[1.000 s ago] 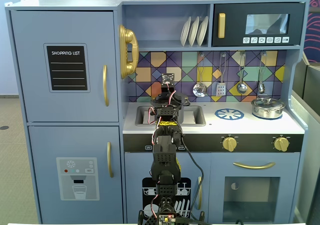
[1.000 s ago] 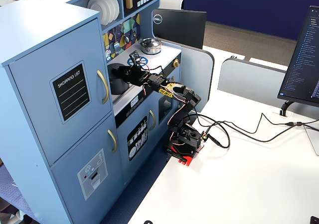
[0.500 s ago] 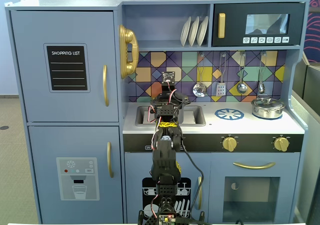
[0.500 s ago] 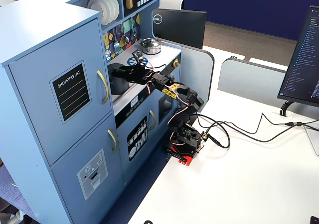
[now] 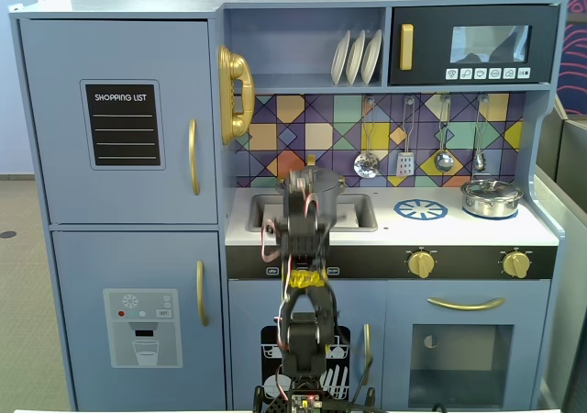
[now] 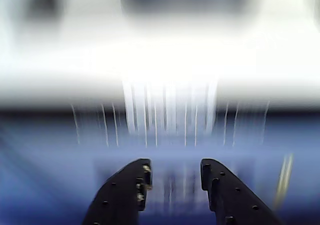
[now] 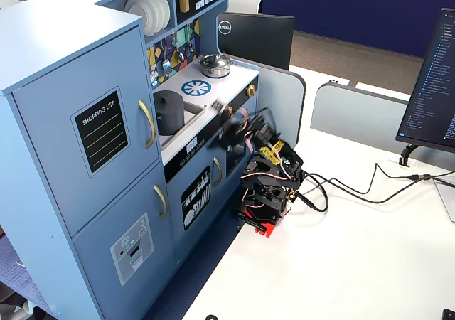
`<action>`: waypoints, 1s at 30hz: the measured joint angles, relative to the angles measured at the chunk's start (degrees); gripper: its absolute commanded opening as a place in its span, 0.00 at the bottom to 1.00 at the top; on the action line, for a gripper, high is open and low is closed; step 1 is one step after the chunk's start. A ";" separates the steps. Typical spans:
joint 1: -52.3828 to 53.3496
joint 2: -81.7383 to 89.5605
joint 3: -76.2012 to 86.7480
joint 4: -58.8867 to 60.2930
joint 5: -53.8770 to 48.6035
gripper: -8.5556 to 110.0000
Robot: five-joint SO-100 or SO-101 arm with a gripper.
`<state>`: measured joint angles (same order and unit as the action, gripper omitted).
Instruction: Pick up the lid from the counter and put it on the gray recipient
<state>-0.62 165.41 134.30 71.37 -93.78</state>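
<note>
The lid is already on the gray pot; my fingers (image 6: 172,177) hang parted and empty, so I should draw back without closing.

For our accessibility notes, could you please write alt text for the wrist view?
Heavily motion-blurred close-up: the black pincer enters from the bottom edge, its two fingers apart with nothing between them. Beyond lie a bright white band and blue surfaces, too smeared to identify.

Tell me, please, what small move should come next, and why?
Probably draw the open, empty hand back and down, away from the counter: the blurred wrist view faces the blue front below it. The gray pot stands in the sink with its lid already on.
</note>
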 measured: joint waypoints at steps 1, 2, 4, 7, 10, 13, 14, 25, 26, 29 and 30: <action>-0.44 0.26 5.36 -1.32 -0.18 0.07; -0.44 1.41 10.55 -3.43 -0.44 0.07; -0.09 4.31 20.48 -8.17 1.49 0.07; 0.00 10.28 31.46 -10.46 2.29 0.07; -0.44 14.85 36.74 -6.86 1.32 0.07; -0.44 15.91 38.06 0.26 2.11 0.08; -0.44 16.08 38.14 3.16 2.20 0.08; 2.37 17.14 36.56 6.86 5.01 0.11; 2.02 17.14 36.56 6.86 5.01 0.11; 2.46 17.14 36.56 6.86 5.01 0.12; 2.46 17.14 36.56 6.86 5.01 0.12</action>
<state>1.85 182.55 170.86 78.22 -88.77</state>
